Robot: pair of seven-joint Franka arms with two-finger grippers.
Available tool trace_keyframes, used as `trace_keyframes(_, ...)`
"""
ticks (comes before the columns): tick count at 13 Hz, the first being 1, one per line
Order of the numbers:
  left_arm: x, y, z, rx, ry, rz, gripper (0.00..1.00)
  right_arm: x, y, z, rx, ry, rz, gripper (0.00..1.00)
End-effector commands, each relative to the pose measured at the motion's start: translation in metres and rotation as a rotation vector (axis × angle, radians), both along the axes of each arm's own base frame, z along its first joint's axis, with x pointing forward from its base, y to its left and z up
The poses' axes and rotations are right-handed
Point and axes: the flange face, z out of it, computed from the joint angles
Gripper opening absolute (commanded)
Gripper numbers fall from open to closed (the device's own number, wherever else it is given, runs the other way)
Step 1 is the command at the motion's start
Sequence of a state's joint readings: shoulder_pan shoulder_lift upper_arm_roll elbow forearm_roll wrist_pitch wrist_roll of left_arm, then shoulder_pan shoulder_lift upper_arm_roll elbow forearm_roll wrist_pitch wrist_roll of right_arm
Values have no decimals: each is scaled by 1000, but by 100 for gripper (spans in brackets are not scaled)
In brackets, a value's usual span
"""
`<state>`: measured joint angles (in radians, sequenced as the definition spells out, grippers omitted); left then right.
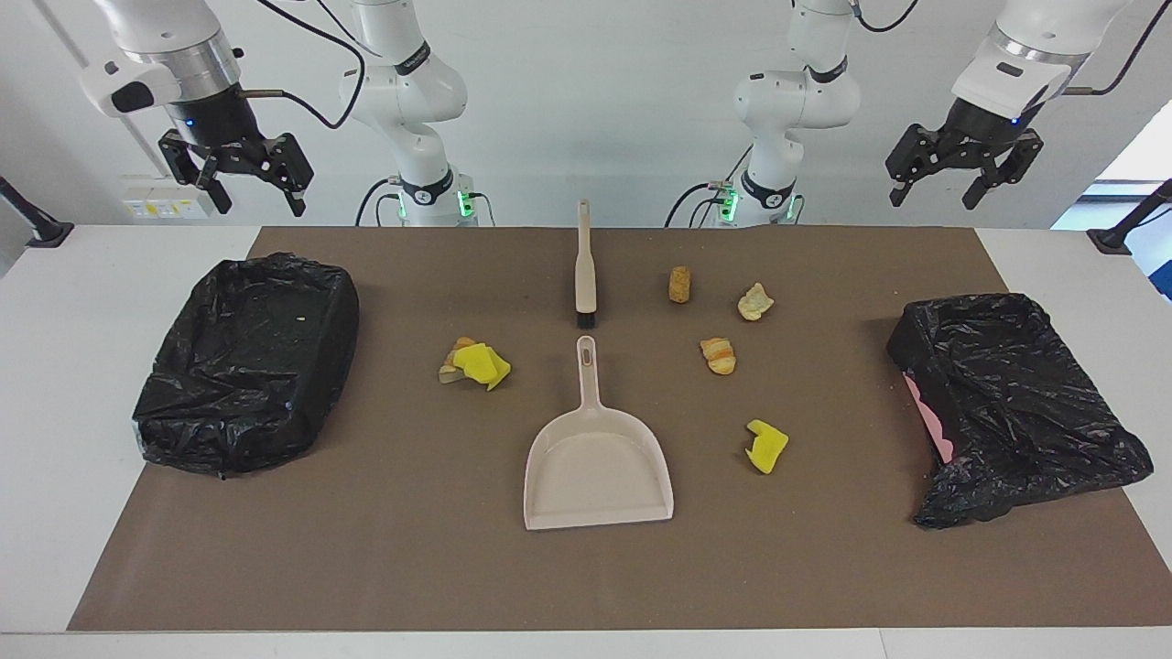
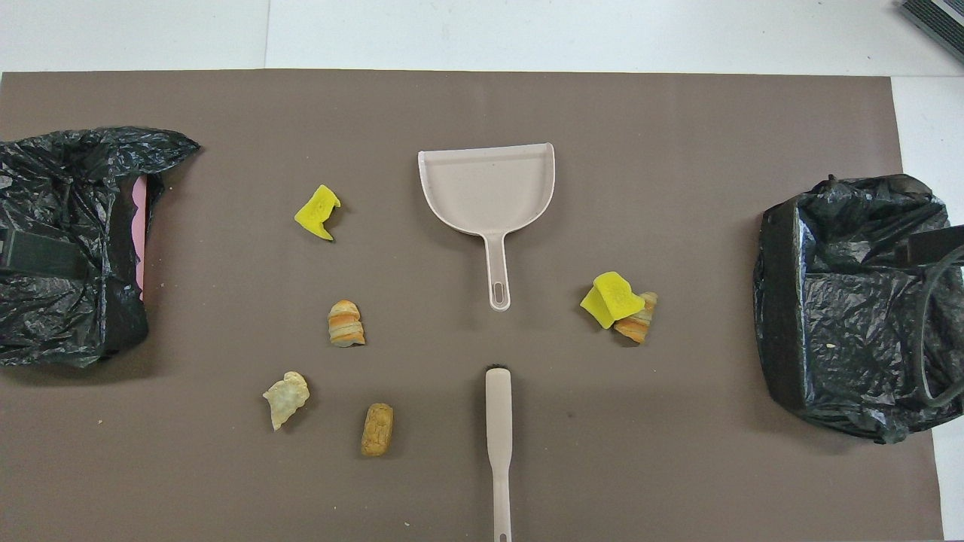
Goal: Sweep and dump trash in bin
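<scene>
Both arms are waiting — left gripper [image 1: 947, 185] and right gripper [image 1: 255, 190] hanging wide, empty; trash [image 1: 717, 355] is lying on both sides of the dustpan [image 1: 597, 465].

White table [image 1: 55, 384] w/ brown mat [image 1: 403, 549] on top.

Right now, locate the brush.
The brush lies mid-table on the brown mat, nearer the robots than the dustpan, its bristles toward the dustpan's handle.

A robotics lab: two white arms [image 1: 403, 101] mounted at a mat-covered table [image 1: 55, 384], bare walls.
</scene>
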<state>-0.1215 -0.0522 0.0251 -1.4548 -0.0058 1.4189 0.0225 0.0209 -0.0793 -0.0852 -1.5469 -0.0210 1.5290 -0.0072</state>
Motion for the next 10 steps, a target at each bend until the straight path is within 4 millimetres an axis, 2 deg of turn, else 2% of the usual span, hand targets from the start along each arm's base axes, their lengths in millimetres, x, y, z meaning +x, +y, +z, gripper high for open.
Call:
trace_keyframes(1,-10,-6,2,9,2,-10,100,-6,-1,0,2,14,16,100)
trace_keyframes(5,-12,-26,1,6,3,-48,100,-6,1,1,2,12,17,100)
trace_keyframes(8,-24,-60,-3,2,7,-116,100,-7,1,1,3,14,16,100)
trace_keyframes(10,-43,-87,-10,-14,26,-158,100,-7,1,1,3,14,16,100)
